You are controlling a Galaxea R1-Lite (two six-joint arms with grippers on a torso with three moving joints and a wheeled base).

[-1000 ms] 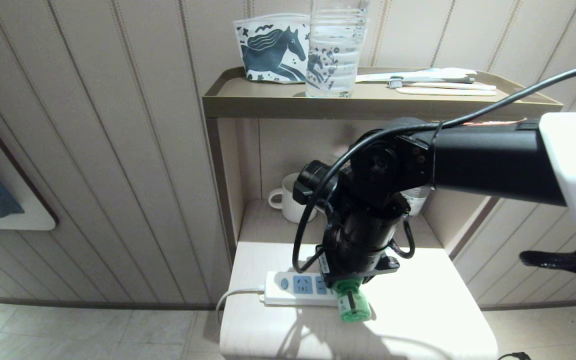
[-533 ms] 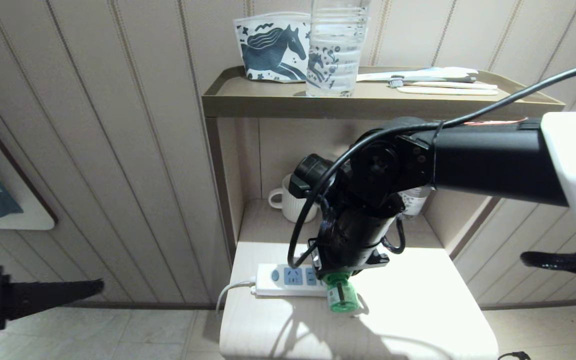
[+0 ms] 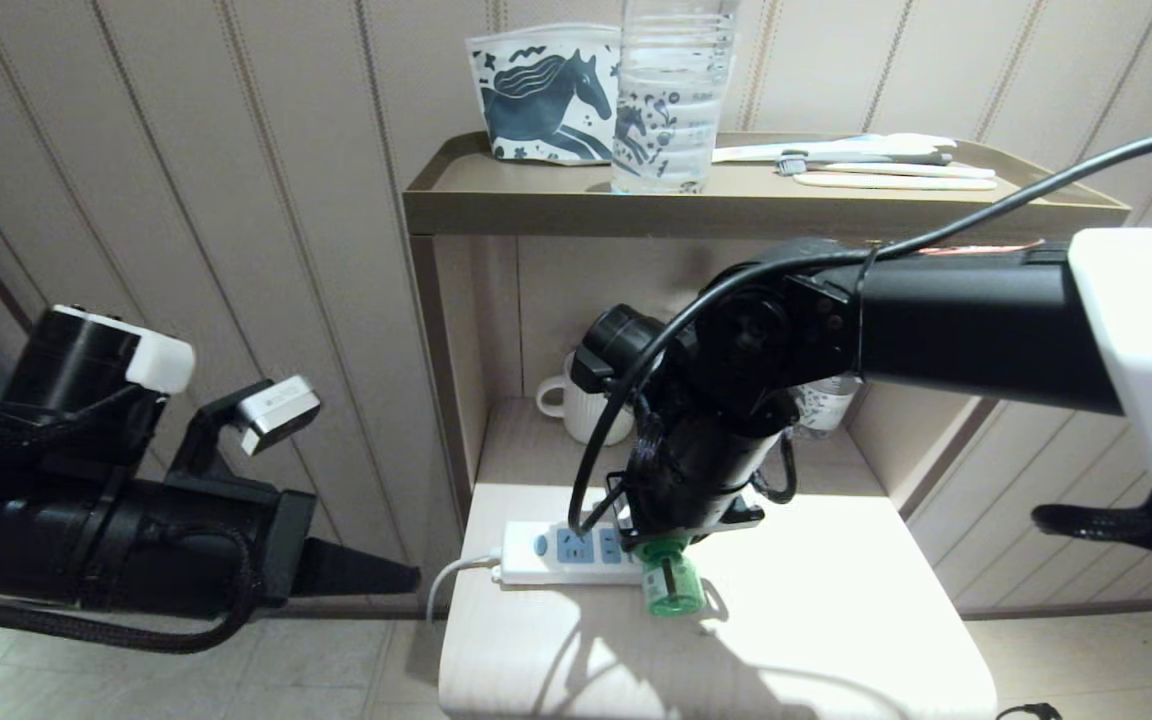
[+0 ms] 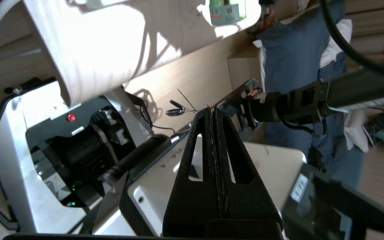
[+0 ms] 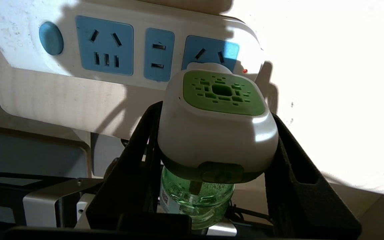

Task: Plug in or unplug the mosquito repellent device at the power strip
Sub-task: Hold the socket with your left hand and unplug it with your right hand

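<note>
The mosquito repellent device (image 5: 217, 126) has a white head with a green top on a green bottle. My right gripper (image 5: 215, 111) is shut on the head, one black finger on each side. The device's plug end rests against the end socket face of the white power strip (image 5: 112, 50); its prongs are hidden. In the head view the strip (image 3: 556, 548) lies on the white table (image 3: 836, 620), the green bottle (image 3: 671, 592) sticking out below my right wrist. My left gripper (image 3: 408, 579) is shut and empty, held left of the table; its fingertips (image 4: 212, 111) are together.
A white mug (image 3: 576, 400) stands in the shelf recess behind the strip. The upper shelf tray (image 3: 536, 200) carries a clear water bottle (image 3: 671, 95), a horse-print pouch (image 3: 546, 95) and toothbrushes (image 3: 876, 165). The strip's cord (image 3: 451, 585) hangs off the table's left edge.
My left arm has swung down into the head view from the left. My right gripper, the device and the power strip have slid together to the left on the table.
</note>
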